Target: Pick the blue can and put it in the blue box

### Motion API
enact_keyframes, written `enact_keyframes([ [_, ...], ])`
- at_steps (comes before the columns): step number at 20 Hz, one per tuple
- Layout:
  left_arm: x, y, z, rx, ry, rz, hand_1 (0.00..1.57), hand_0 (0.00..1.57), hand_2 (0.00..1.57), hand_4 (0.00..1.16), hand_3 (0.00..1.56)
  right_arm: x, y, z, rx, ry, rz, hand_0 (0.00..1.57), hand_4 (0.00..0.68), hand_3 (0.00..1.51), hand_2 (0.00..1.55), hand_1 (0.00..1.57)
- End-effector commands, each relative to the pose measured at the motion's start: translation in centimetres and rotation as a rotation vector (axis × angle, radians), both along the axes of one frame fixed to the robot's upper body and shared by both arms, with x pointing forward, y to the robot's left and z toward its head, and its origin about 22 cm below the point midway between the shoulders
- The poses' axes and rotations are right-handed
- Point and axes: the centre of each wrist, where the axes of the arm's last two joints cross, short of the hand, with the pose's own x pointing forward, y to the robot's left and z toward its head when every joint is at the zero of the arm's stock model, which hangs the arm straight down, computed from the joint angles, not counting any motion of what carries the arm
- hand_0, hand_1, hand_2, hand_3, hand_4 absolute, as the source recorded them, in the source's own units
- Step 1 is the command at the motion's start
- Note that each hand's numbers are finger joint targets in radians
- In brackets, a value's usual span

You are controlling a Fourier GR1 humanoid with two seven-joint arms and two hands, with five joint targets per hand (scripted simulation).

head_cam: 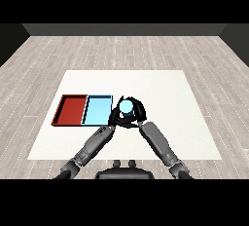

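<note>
The blue can [126,106] stands just right of the blue tray [97,111], near the middle of the white worktop [160,93]. Both robot hands meet at it. The right robot hand [138,111] curls round the can from the right and far side, grasping it. The left robot hand [115,117] sits close against the can's left, between can and tray; its fingers look bent toward the can, but whether they actually grip it cannot be told. The red tray [70,109] lies left of the blue one, touching it, and both trays hold nothing.

The step in hand looks like the grasp itself: the can is enclosed but appears not yet carried over the tray. Whether it is lifted off the worktop cannot be judged.

The next move calls for raising the can above the tray's right rim, shifting it left over the blue floor, and lowering it upright. The left robot hand stands in that path and would need to clear away first.
</note>
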Motion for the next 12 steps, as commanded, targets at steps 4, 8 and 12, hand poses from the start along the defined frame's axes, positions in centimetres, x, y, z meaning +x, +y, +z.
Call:
enact_keyframes([
  [4,-0.8,-1.8,0.0,0.001,-0.002,0.01,0.0,0.0,0.0,0.0,0.0,-1.1,0.2,0.5,0.01,0.022,0.034,1.43,0.533,1.37,1.46,1.43],
  [8,-0.4,-1.4,0.0,0.013,-0.01,-0.008,0.0,0.0,0.0,0.0,0.0,-1.4,1.9,-0.6,-0.007,0.029,0.028,1.47,0.529,1.37,1.47,1.47],
  [12,-0.4,-1.0,1.1,0.029,-0.029,-0.013,0.0,0.0,0.0,0.0,0.0,0.2,1.7,1.8,-0.02,-0.004,0.031,1.43,0.522,1.35,1.45,1.43],
])
